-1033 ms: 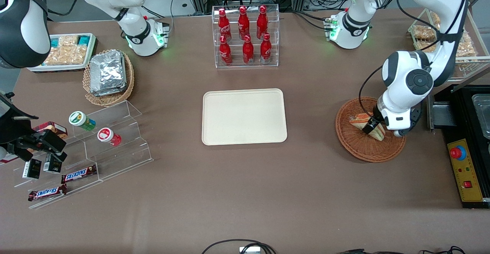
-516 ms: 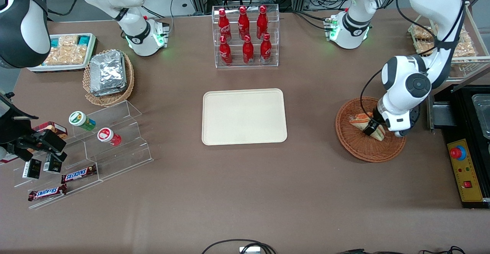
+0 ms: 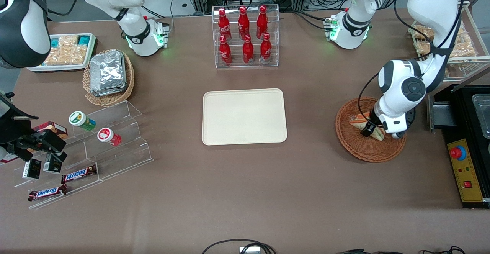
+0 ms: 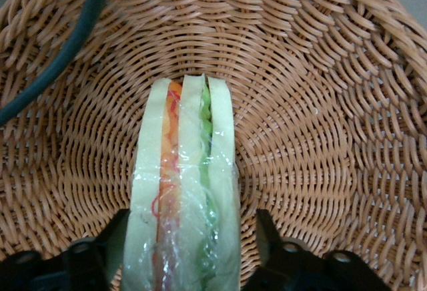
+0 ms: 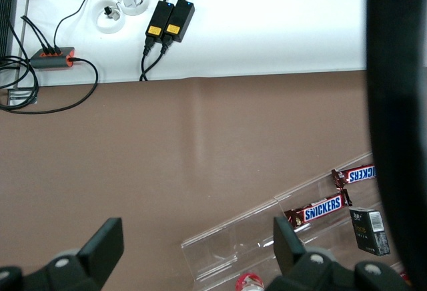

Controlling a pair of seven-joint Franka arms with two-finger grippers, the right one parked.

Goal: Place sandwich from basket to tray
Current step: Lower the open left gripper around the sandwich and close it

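The sandwich [image 3: 358, 121], a wrapped wedge of white bread with orange and green filling, lies in the reddish-brown wicker basket [image 3: 363, 152] toward the working arm's end of the table. My left gripper [image 3: 369, 130] is down inside the basket, over the sandwich. In the left wrist view the sandwich [image 4: 183, 191] stands on edge between the black fingers [image 4: 270, 237] of the gripper [image 4: 191, 237]. The gripper is open, with bare wicker [image 4: 300, 137] showing between one finger and the bread. The cream tray [image 3: 244, 116] lies at the table's middle, with nothing on it.
A clear rack of red bottles [image 3: 246, 35] stands farther from the camera than the tray. A black control box with a red button [image 3: 465, 162] lies beside the basket at the table's end. A white wire rack [image 3: 459, 49] stands farther back. A green cable [image 4: 67, 44] crosses the basket rim.
The left arm's elbow has shifted slightly toward the tray and the gripper has settled a little lower over the sandwich. The sandwich and basket have not moved.
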